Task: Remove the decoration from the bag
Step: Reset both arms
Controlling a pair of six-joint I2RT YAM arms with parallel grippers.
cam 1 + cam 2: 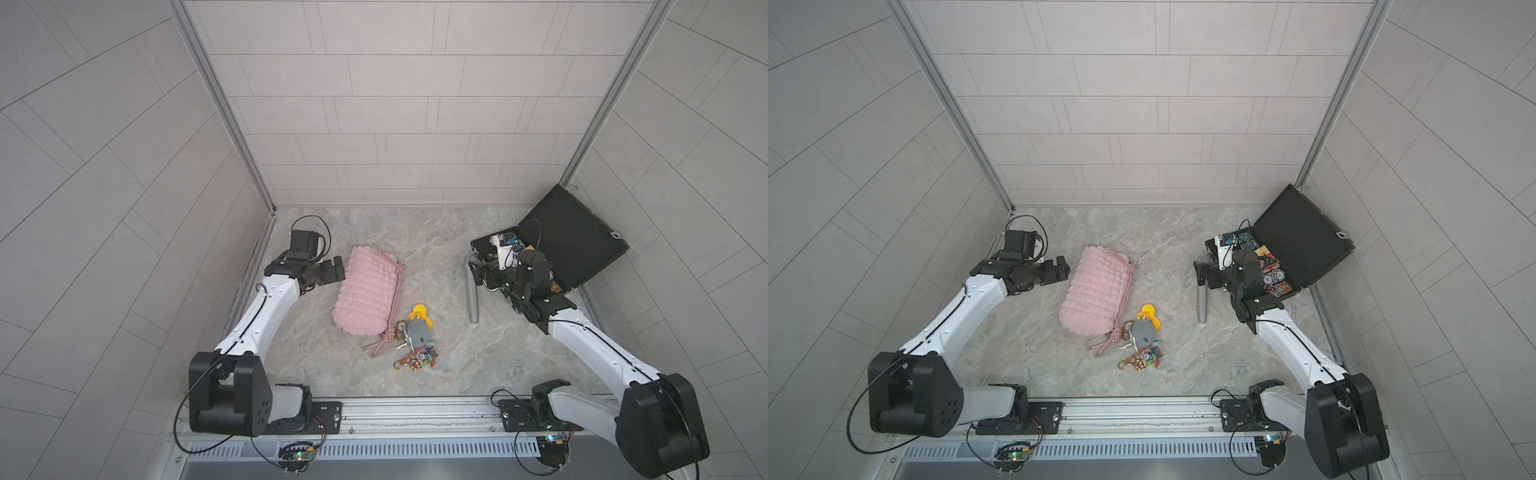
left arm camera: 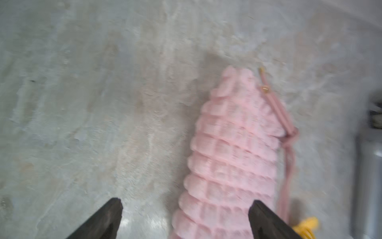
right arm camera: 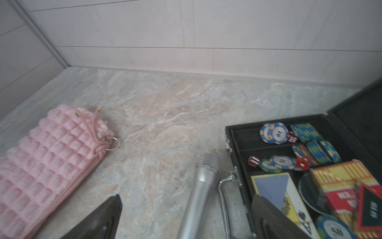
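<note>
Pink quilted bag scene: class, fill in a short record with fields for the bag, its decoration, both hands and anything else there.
bag: soft pink quilted handbag, lying flat on the marble table
decoration: grey plush charm with yellow and multicoloured trinkets, beside the bag's knotted cord; attachment unclear
left hand: open, empty, beside the bag
right hand: open, empty, by the silver microphone
other: open black case of poker chips

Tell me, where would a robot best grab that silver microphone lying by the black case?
I'd grip the microphone by its smooth barrel near the tail, from straight above, closing across its narrow width. It lies flat on the table, and its mesh head sits close beside the handle of the black case.
</note>
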